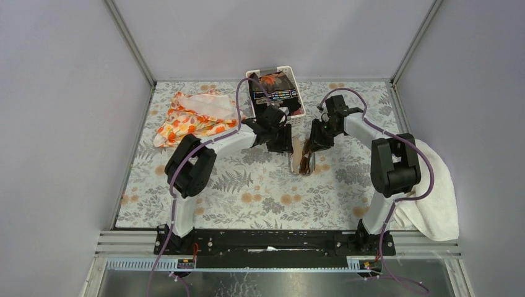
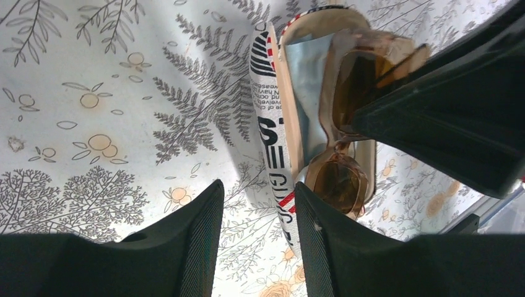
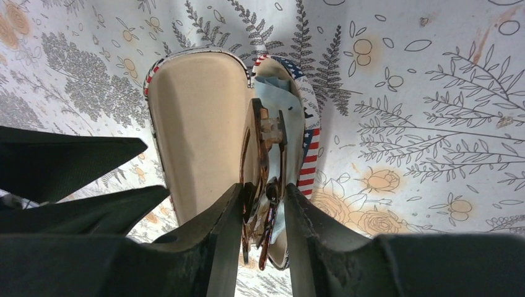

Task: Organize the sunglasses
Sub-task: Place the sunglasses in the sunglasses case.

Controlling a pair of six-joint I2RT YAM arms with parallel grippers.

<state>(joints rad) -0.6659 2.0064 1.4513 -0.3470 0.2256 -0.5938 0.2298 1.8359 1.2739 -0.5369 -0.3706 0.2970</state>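
Sunglasses [image 3: 263, 154] stand on edge in the open case [image 3: 192, 124] at mid-table, the right gripper [image 3: 264, 192] pinching them.
The right jaws are closed narrowly on the folded pair, a finger against each side, with a blue cloth [image 3: 272, 93] lying in the case just beyond. The left gripper [image 2: 259, 192] stands about half open astride the case's printed wall, which touches only one finger; it clamps nothing. The table [image 1: 247, 185] is covered in a pale sheet printed with grey ferns and orange flowers, and is enclosed by plain lilac-grey walls [image 1: 266, 37] with metal corner posts [image 1: 130, 43]. A white basket [image 1: 297, 115] sits at the far centre, an orange floral cloth [image 1: 192, 117] at the far left, and a white towel [image 1: 433, 198] hangs over the right edge.
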